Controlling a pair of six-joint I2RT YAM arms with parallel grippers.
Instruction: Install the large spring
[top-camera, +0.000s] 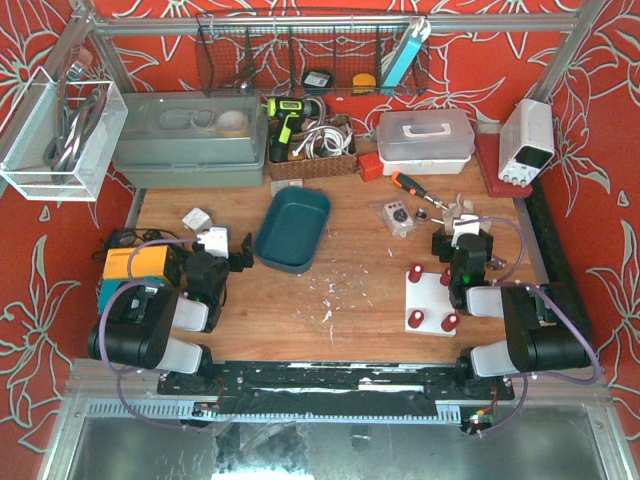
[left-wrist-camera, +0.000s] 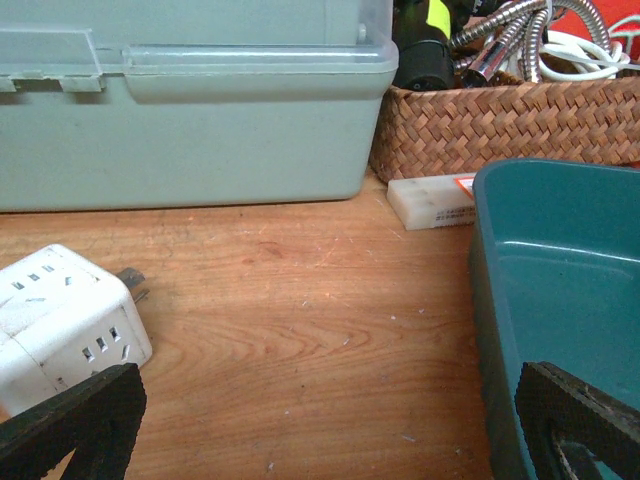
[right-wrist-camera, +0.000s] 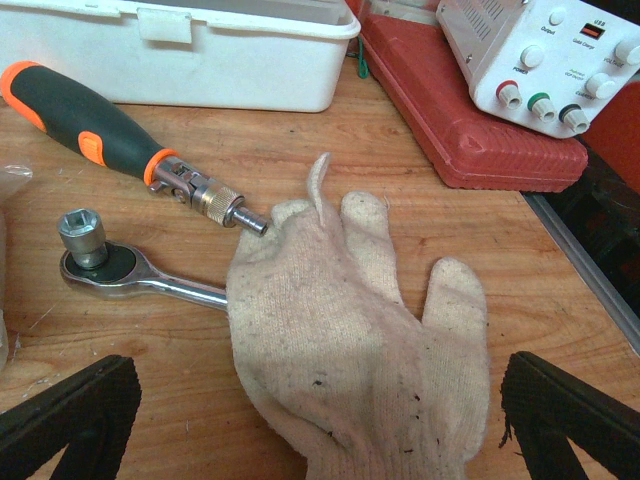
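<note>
Large spring isn't anywhere I can pick out on the table. My guess is it goes on the white plate with red posts, parked right in front of the right arm for easy reach. Right hand hangs low just past that plate, fingers spread wide and empty over a glove covering a ratchet handle. Left hand is likewise wide open and empty, low between a white adapter and the teal tray.

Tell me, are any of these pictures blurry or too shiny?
Top external: the metal sheet at the bottom has pale glare, and small things look soft. Left wrist: the teal tray looks sharp; the pincer fingers in the bottom corners are dark. Right wrist: the glove is crisp, with a glint on the ratchet.
</note>
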